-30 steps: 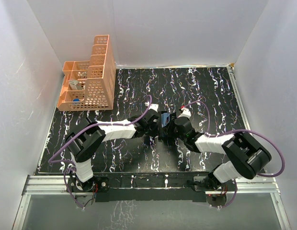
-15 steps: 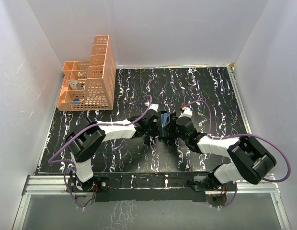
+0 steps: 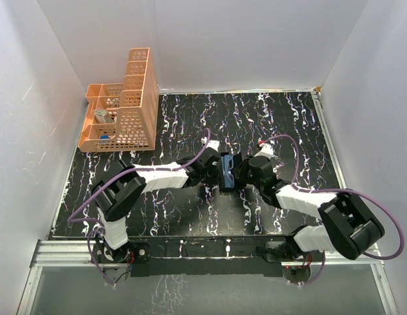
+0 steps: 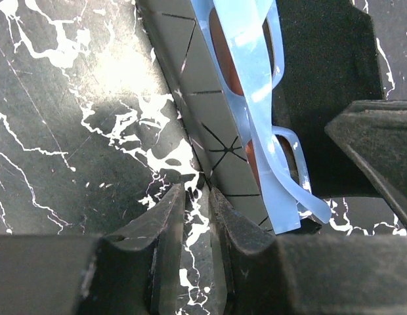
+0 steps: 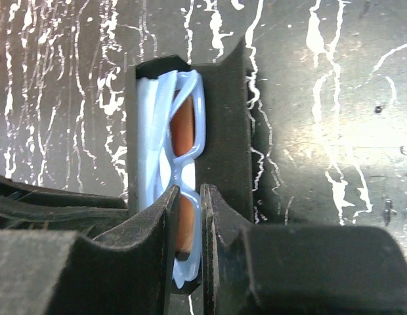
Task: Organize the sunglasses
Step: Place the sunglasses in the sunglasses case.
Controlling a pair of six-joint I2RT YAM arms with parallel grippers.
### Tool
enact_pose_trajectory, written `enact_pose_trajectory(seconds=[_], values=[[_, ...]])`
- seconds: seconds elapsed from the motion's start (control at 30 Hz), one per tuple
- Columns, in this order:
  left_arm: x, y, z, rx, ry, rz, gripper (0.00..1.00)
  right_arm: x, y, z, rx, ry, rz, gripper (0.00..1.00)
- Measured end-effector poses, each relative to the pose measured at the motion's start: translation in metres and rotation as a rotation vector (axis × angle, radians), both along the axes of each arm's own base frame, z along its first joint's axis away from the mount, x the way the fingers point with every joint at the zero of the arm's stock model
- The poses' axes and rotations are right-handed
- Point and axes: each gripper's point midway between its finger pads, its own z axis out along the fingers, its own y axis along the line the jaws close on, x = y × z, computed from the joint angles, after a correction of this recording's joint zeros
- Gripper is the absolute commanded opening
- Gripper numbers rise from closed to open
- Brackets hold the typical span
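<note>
The sunglasses, a folded blue frame with orange-brown lenses, stand on edge inside the open black case at mid-table, between my two arms. In the right wrist view my right gripper is slightly open over the front of the sunglasses, just inside the case wall. Pale blue folds lie beside the frame; whether they are the temples or a cloth I cannot tell. In the left wrist view my left gripper is beside the grey case wall, with the sunglasses just beyond.
An orange mesh organiser with several compartments stands at the back left. White walls close in three sides of the black marbled tabletop. Both arms crowd the middle of the table.
My right arm's elbow has swung out to the right and its wrist has shifted slightly right. The right jaws have narrowed slightly over the sunglasses. The left arm has barely moved.
</note>
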Motion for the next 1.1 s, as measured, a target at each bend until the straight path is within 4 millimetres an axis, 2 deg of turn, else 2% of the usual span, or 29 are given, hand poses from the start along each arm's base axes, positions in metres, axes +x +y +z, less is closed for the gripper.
enact_pose_trajectory(seconds=[0.2, 0.4, 0.57, 0.87, 1.1], values=[[0.006, -0.002, 0.001, 0.012, -0.018, 0.0, 0.21, 0.002, -0.01, -0.018, -0.02, 0.049, -0.018, 0.19], [0.007, -0.001, -0.006, 0.031, -0.014, 0.002, 0.21, 0.004, -0.009, -0.026, -0.025, 0.071, -0.009, 0.18], [0.006, 0.0, -0.008, 0.037, -0.008, 0.001, 0.21, 0.009, -0.005, -0.028, -0.026, 0.071, 0.001, 0.15], [0.006, 0.0, -0.008, 0.037, -0.008, 0.001, 0.21, 0.014, -0.003, -0.034, -0.035, 0.077, 0.004, 0.16], [0.006, 0.0, -0.008, 0.037, -0.008, 0.001, 0.21, 0.022, -0.007, -0.029, -0.025, 0.063, -0.015, 0.14]])
